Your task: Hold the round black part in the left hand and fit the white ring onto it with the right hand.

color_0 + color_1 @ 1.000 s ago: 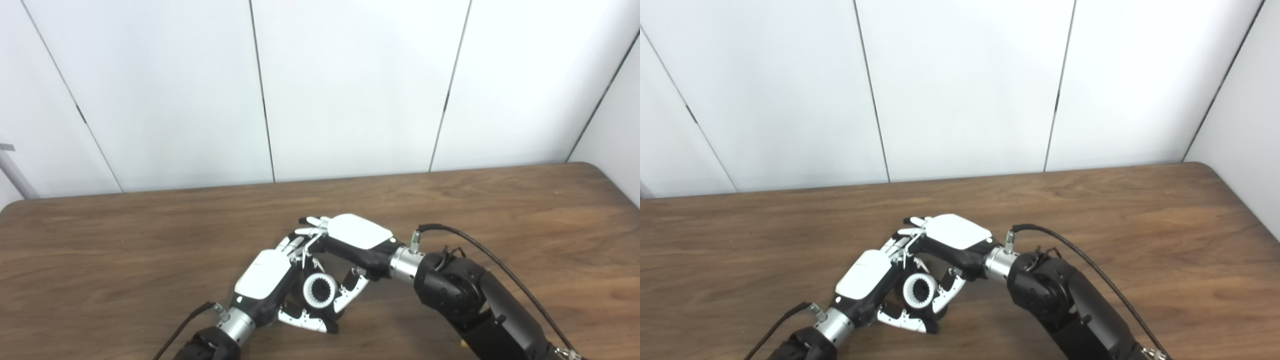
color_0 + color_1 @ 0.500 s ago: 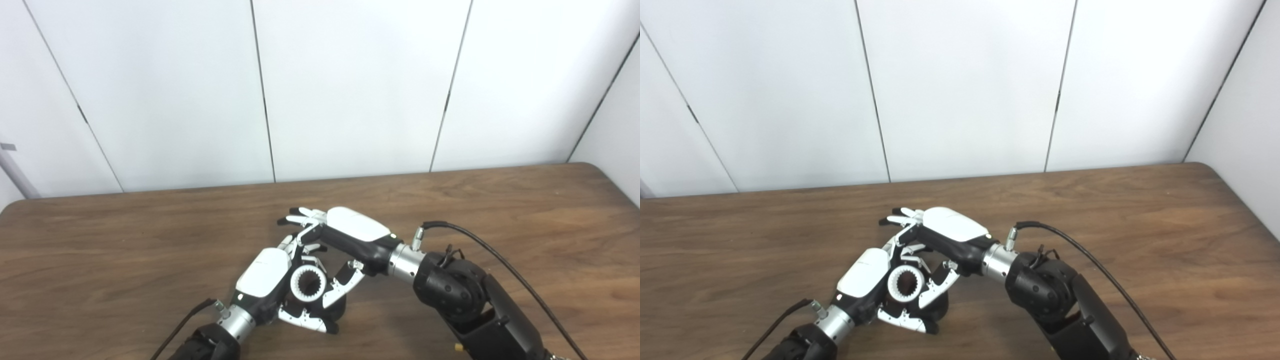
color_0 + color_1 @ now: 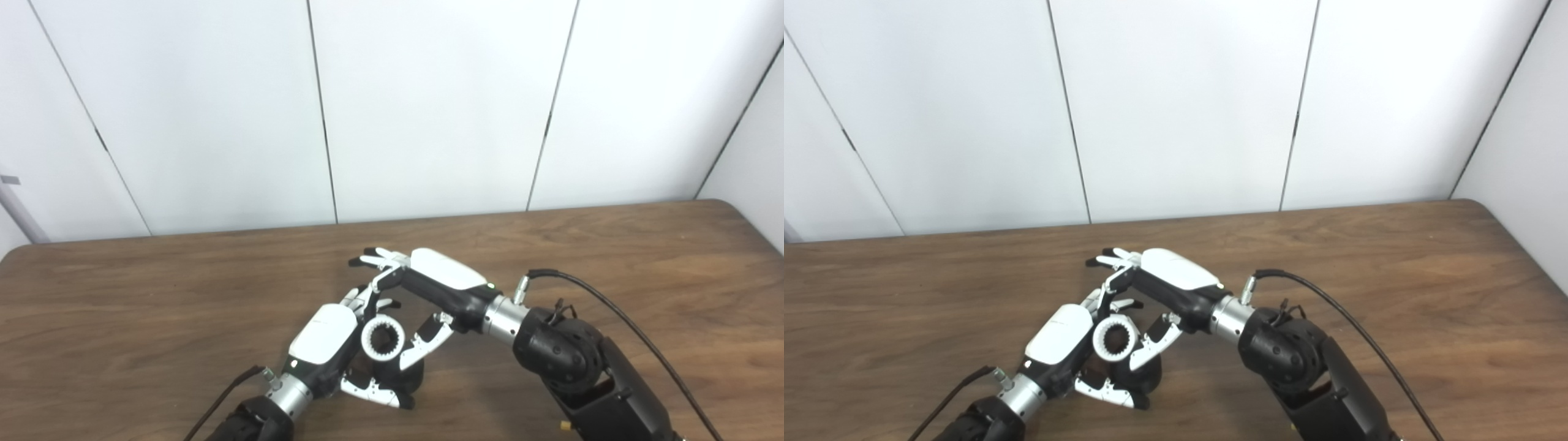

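My left hand (image 3: 323,342) lies low near the table's front edge, curled around the round black part (image 3: 411,375); only the part's dark right edge shows under the fingers. The white ring (image 3: 382,339), toothed on its inner side, hangs just above and left of that part, and I cannot tell whether they touch. My right hand (image 3: 436,283) reaches in from the right and pinches the ring between its thumb (image 3: 424,348) and a bent finger above it. Its other fingers are spread out behind.
The brown wooden table (image 3: 612,257) stretches wide on both sides and behind the hands. A black cable (image 3: 612,309) arcs over the right forearm. White wall panels stand behind the table's far edge.
The white ring has risen and shifted slightly left, away from the black part, carried by the right hand. That hand has tilted up and its wrist has moved right. The left hand has hardly moved.
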Motion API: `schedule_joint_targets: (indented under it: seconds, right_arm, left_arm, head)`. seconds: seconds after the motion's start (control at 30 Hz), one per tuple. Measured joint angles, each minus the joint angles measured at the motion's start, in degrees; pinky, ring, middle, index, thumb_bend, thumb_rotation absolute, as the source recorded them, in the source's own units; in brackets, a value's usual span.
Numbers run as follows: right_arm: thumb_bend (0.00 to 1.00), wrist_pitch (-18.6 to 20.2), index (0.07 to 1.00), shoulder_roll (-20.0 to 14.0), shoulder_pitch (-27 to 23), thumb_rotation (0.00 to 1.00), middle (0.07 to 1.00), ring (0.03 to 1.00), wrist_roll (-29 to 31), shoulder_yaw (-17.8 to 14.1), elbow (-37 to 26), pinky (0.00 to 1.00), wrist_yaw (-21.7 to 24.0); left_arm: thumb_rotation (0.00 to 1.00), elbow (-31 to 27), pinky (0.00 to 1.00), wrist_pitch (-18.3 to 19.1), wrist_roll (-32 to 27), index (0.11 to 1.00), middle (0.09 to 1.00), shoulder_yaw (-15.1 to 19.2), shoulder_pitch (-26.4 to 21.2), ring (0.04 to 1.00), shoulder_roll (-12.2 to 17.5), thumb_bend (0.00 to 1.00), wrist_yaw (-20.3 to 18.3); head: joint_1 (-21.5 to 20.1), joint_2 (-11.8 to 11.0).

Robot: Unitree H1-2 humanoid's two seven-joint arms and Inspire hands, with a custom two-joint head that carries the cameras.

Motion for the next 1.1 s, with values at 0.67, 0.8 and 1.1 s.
schedule_joint_targets:
  seconds: [0.67, 0.8, 1.1]
  right_arm:
    - [0.51, 1.22, 0.477, -1.54, 2.38, 0.12, 0.939, 1.0, -0.39, -0.6, -0.28, 1.0, -0.33]
    - [0.51, 1.2, 0.477, -1.45, 3.06, 0.12, 0.94, 1.0, -0.33, -0.6, 0.09, 1.0, -0.56]
    - [0.51, 1.16, 0.478, -1.16, 3.98, 0.12, 0.938, 1.0, -0.31, -0.56, 1.27, 1.0, -1.91]
  left_arm:
    - [0.05, -0.47, 1.0, 0.02, -0.06, 0.481, 0.864, 0.02, 0.27, 0.976, 0.35, 0.52, 0.0]
    - [0.05, -0.78, 1.0, 0.07, -0.06, 0.481, 0.864, 0.02, 0.47, 0.976, 0.44, 0.52, 0.0]
    - [0.05, -1.47, 1.0, 0.16, -0.06, 0.481, 0.864, 0.03, 0.89, 0.975, 0.53, 0.52, -0.14]
  head:
    - [0.09, 0.97]
    - [0.17, 1.14]
    - [0.35, 1.23]
